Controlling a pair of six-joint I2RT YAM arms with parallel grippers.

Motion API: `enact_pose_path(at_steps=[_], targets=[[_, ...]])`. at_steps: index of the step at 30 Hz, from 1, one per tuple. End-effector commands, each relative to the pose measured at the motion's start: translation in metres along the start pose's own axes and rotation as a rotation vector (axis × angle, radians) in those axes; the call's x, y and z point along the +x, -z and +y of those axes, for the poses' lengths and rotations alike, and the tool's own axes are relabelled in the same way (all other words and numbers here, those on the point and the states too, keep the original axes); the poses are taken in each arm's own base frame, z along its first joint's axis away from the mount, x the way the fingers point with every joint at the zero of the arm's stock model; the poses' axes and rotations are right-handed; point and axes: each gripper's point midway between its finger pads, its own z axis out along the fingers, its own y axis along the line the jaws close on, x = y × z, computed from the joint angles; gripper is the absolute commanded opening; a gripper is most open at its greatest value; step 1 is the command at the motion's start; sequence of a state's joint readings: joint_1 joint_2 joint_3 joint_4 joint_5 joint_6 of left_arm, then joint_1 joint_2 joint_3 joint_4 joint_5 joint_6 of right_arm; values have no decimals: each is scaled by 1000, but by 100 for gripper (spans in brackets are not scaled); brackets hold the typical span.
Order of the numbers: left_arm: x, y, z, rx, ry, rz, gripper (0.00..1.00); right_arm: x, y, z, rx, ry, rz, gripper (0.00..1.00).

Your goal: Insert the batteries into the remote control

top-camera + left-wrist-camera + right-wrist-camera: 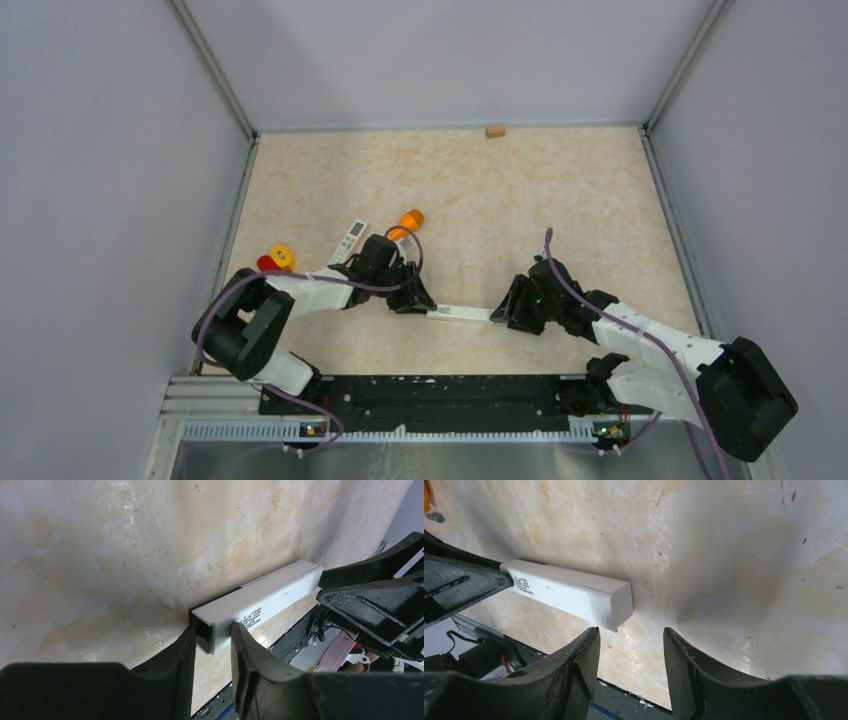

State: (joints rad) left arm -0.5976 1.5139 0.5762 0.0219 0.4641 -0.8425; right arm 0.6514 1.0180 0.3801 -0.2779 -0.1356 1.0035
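Observation:
A long white remote control with a printed label lies on its edge on the table between my two grippers. My left gripper is shut on its left end. In the left wrist view the fingers clamp that end, which is open and shows a dark hollow. My right gripper is open and empty at the remote's right end. In the right wrist view the remote's end sits just beyond the left fingertip. No batteries show clearly in any view.
A second white remote-like piece with a grey panel and an orange tube lie behind my left arm. A red and a yellow round thing sit at the left edge. A small wooden block rests by the back wall.

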Motion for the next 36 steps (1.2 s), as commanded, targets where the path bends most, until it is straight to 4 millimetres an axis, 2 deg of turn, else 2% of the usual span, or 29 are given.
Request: enact_pose_path(at_steps=[1, 4, 8, 10, 12, 16, 29, 36], targets=[[40, 0, 84, -322, 50, 80, 32, -23, 1, 24, -57, 24, -69, 53], [40, 0, 83, -318, 48, 81, 32, -21, -1, 24, -57, 29, -58, 58], [41, 0, 83, -312, 50, 84, 32, -18, -3, 20, -39, 38, -42, 57], [42, 0, 83, -311, 52, 85, 31, -17, -5, 16, -22, 44, -33, 49], [42, 0, 83, -310, 52, 83, 31, -14, -6, 11, -6, 44, -26, 36], [42, 0, 82, -306, 55, 81, 29, -12, -8, 4, 17, 55, -19, 28], [45, 1, 83, -297, 66, 74, 18, 1, -24, -11, 61, 91, 23, 23], [46, 1, 86, -302, 65, 70, 7, 8, -34, -17, 94, 116, 37, 21]])
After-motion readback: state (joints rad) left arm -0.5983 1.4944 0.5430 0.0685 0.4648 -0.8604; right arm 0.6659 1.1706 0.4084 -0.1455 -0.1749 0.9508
